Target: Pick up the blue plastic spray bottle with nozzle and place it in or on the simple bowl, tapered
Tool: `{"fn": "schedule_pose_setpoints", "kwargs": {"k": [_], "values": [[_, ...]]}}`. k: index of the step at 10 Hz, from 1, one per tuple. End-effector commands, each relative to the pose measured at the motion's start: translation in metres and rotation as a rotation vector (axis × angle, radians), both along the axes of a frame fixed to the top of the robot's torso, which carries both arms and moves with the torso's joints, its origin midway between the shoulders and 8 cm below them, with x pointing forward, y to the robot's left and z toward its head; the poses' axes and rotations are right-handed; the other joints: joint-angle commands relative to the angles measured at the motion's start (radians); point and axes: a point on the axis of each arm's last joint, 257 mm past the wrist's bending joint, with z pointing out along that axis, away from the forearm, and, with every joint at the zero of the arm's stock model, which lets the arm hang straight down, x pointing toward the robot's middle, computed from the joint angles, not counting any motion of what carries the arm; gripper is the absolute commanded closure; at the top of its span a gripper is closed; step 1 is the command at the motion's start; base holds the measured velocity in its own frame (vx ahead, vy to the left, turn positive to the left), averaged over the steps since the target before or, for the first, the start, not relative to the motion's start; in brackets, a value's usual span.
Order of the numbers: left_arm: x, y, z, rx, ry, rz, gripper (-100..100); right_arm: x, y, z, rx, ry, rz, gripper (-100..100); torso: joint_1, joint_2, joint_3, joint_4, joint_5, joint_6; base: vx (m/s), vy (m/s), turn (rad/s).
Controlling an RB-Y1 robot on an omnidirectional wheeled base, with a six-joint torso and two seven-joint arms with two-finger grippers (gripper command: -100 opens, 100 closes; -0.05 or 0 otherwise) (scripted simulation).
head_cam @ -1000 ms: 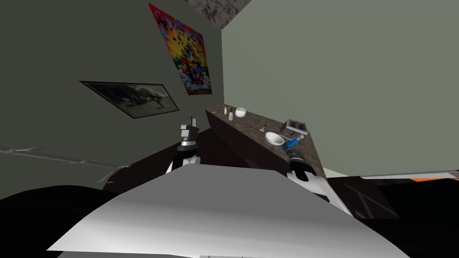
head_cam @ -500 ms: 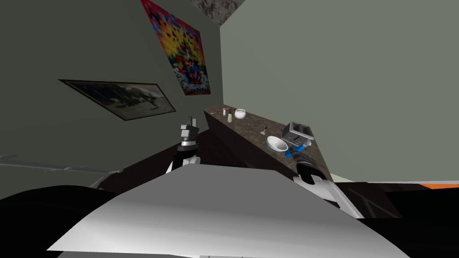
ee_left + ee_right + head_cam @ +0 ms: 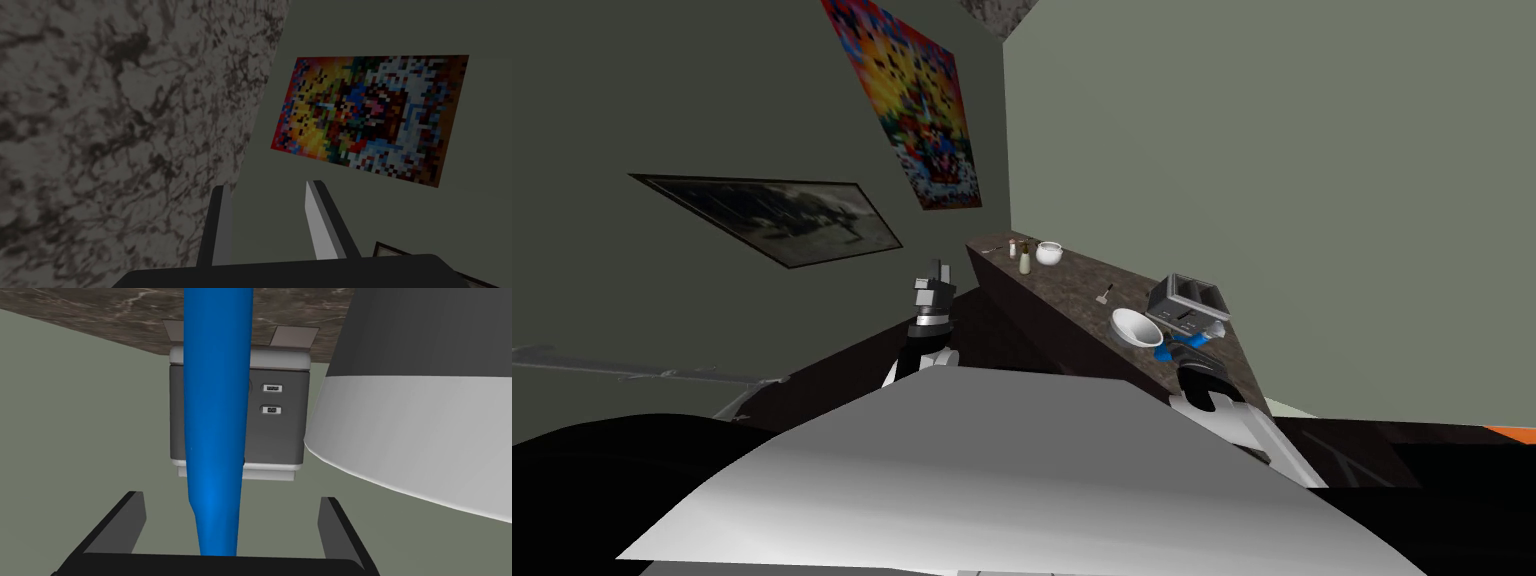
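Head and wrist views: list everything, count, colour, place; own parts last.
counter: one, dark marbled, by the right wall
bowl: one, white, counter's near end
spray bottle: one, blue, beside the bowl
toaster: one, grey, beside the bowl
pot: one, white, counter's far end
small bottles: two, pale, beside the pot
poster: one, multicoloured, left wall
framed picture: one, dark, left wall
left gripper: one, open, raised, empty
right gripper: one, open, fingers either side of the spray bottle
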Motion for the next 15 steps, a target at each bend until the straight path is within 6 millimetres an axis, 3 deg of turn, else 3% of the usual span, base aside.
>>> {"fn": "schedule_pose_setpoints", "kwargs": {"k": [1, 2, 3, 4, 8, 9, 10, 12, 13, 14, 15], "values": [[0.000, 0.000, 0.000, 0.000, 0.000, 0.000, 0, 0.002, -0.012, 0.001, -0.001, -0.001, -0.031, -100, 0.000, 0.000, 0.000, 0.000, 0.000, 0.000, -0.085, -0.016, 0.258], [0.000, 0.000, 0.000, 0.000, 0.000, 0.000, 0, 0.003, -0.021, 0.002, -0.001, -0.003, -0.054, -100, 0.000, 0.002, 0.002, 0.001, 0.000, 0.000, -0.107, -0.031, 0.255], [0.000, 0.000, 0.000, 0.000, 0.000, 0.000, 0, 0.003, -0.015, 0.002, -0.001, -0.004, -0.037, -100, -0.001, 0.004, 0.003, 0.001, 0.000, 0.000, -0.049, -0.020, 0.049], [0.000, 0.000, 0.000, 0.000, 0.000, 0.000, 0, 0.003, -0.016, 0.002, -0.001, -0.003, -0.042, 100, -0.001, 0.002, 0.002, 0.001, 0.000, 0.001, -0.007, -0.004, -0.010], [0.000, 0.000, 0.000, 0.000, 0.000, 0.000, 0, 0.002, -0.016, 0.002, -0.002, -0.002, -0.042, 100, 0.001, -0.001, -0.001, 0.000, 0.000, 0.001, -0.001, -0.001, -0.002], [0.000, 0.000, 0.000, 0.000, 0.000, 0.000, 0, 0.002, -0.016, 0.002, -0.001, -0.002, -0.042, 0, 0.001, -0.001, -0.001, 0.000, 0.000, 0.001, 0.000, 0.000, 0.000], [0.000, 0.000, 0.000, 0.000, 0.000, 0.000, 0, 0.001, -0.008, 0.001, -0.001, -0.001, -0.023, 100, 0.001, -0.002, -0.001, 0.000, 0.000, 0.001, 0.049, -0.004, -0.218], [0.000, 0.000, 0.000, 0.000, 0.000, 0.000, 0, -0.002, 0.007, 0.000, 0.001, 0.002, 0.015, 100, 0.002, -0.004, -0.003, -0.001, -0.001, 0.004, 0.101, 0.034, -0.252], [0.000, 0.000, 0.000, 0.000, 0.000, 0.000, 0, -0.002, 0.002, 0.000, -0.002, 0.000, 0.003, 100, 0.004, -0.005, -0.003, -0.002, -0.001, 0.003, 0.041, 0.023, -0.030], [0.000, 0.000, 0.000, 0.000, 0.000, 0.000, 0, -0.002, 0.004, 0.000, -0.002, -0.001, 0.006, 0, 0.002, -0.004, -0.003, -0.002, -0.002, 0.002, 0.006, 0.005, 0.007], [0.000, 0.000, 0.000, 0.000, 0.000, 0.000, 0, 0.002, 0.002, 0.015, -0.007, -0.021, -0.003, 100, 0.001, -0.002, -0.002, -0.002, -0.002, 0.002, -0.033, 0.036, 0.029]]}}
